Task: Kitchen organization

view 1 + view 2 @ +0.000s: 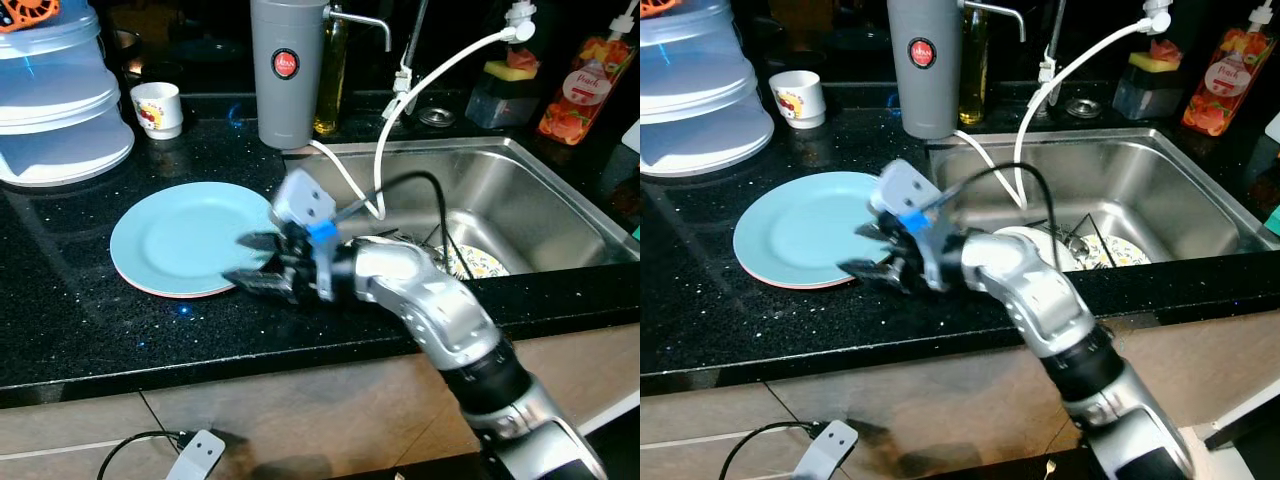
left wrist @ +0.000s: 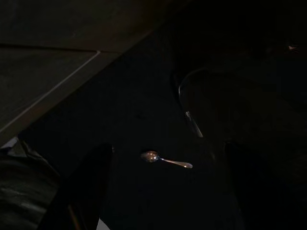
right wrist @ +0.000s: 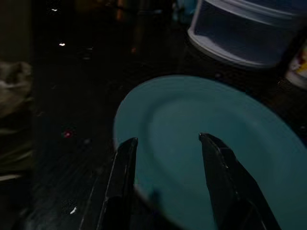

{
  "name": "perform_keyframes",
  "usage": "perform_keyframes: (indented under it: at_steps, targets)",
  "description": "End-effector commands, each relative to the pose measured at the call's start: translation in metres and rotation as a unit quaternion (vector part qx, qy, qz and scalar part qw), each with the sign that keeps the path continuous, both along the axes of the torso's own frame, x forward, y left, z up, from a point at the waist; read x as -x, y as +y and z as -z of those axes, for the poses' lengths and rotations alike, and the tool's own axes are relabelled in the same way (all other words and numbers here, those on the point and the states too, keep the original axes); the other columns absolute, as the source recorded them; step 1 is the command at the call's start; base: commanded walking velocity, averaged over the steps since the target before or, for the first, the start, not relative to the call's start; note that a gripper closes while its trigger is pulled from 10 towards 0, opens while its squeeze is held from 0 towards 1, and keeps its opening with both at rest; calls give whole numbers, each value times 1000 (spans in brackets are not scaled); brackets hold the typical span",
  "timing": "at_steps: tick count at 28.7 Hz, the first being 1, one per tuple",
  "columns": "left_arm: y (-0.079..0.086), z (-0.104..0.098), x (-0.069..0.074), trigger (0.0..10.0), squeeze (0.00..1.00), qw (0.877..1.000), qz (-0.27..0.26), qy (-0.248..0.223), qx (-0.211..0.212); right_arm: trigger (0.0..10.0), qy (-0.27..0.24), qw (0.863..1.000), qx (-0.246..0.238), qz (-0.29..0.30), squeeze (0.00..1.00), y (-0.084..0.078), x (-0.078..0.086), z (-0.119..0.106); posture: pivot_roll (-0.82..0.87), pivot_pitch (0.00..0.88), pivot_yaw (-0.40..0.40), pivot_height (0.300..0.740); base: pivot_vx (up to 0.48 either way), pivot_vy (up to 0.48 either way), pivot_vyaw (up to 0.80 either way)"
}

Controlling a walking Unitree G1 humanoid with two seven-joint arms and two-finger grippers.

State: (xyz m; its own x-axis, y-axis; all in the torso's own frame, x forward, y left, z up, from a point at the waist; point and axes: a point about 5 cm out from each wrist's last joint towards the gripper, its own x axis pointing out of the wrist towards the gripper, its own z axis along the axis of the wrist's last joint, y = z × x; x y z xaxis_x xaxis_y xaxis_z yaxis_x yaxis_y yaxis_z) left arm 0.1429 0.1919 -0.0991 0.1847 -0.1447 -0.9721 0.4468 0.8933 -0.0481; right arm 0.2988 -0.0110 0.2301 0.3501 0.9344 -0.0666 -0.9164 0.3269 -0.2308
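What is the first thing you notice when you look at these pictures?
The big light blue plate on the black countertop stands out first, with the robot's right pincer open at its near edge. Behind it stands a tall grey bottle with a red badge, beside the steel sink. A small spoon glints in the dark left wrist view.

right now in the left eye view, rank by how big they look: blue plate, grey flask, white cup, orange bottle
1. blue plate
2. grey flask
3. orange bottle, farther back, so true size is unsure
4. white cup
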Motion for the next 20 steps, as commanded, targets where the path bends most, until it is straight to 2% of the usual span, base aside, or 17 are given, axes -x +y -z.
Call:
perform_keyframes:
  at_steps: [1,5,12,20]
  targets:
    - [-6,5,13,10000,0,1000,3,26,9,10000,-11,1000,19,12,0,1,-3,4,2,0,-74,740,0,0,800]
    - [-6,5,13,10000,0,1000,2,26,9,10000,-32,999,35,-6,0,6,1,6,3,0,-77,740,0,0,800]
    - [-7,5,13,10000,0,1000,5,24,7,10000,-39,998,42,-17,0,10,1,7,5,0,-80,740,0,0,800]
    - [-6,5,10,10000,0,1000,6,11,-1,10000,-34,999,1,-4,0,10,-4,-2,4,0,-74,740,0,0,800]
